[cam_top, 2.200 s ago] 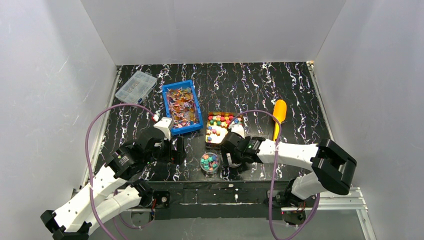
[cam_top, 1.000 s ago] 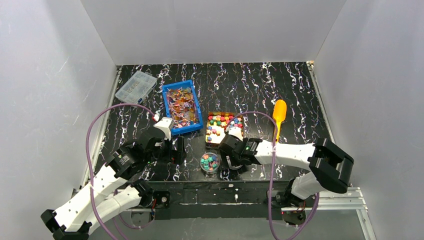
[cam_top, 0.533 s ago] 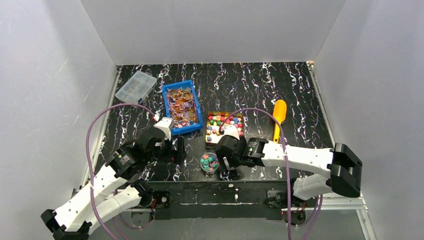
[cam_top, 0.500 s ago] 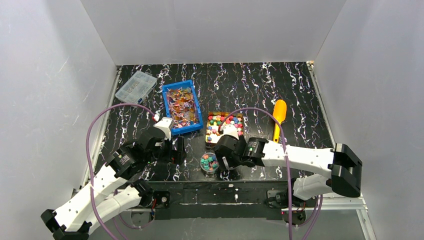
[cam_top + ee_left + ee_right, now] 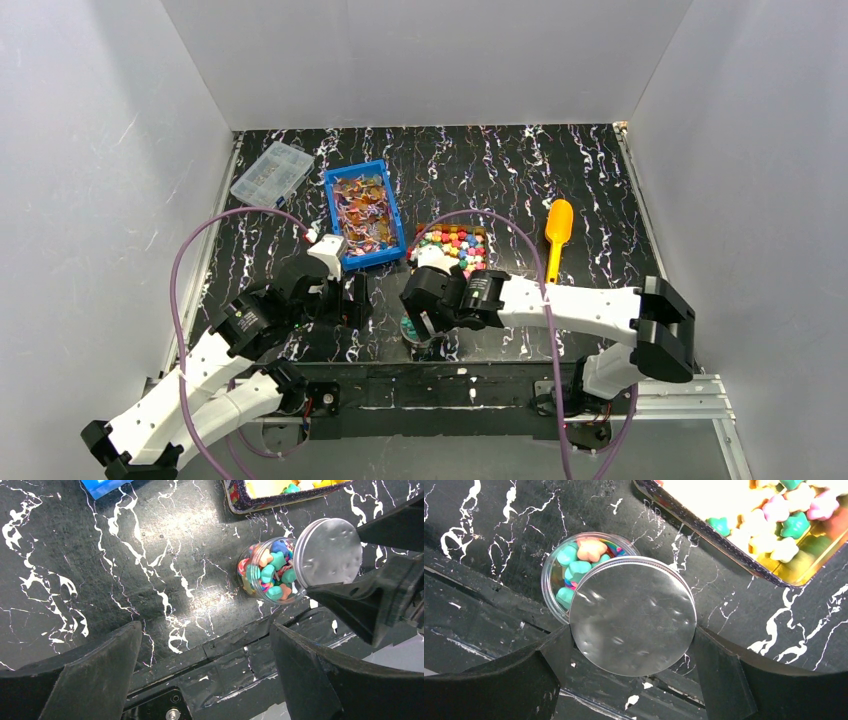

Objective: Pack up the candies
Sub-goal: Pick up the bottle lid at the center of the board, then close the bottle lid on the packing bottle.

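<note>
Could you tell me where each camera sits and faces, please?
Top external: above and behind, facing down at the table; left arm, right arm show.
Left wrist: looks down past the open left gripper at the jar.
Right wrist: looks down at the right gripper holding the lid near the jar.
Wrist views share jar, lid, tin.

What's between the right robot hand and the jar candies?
A round silver lid, clamped in the right gripper partly over the candies; right wrist view shows it.
</note>
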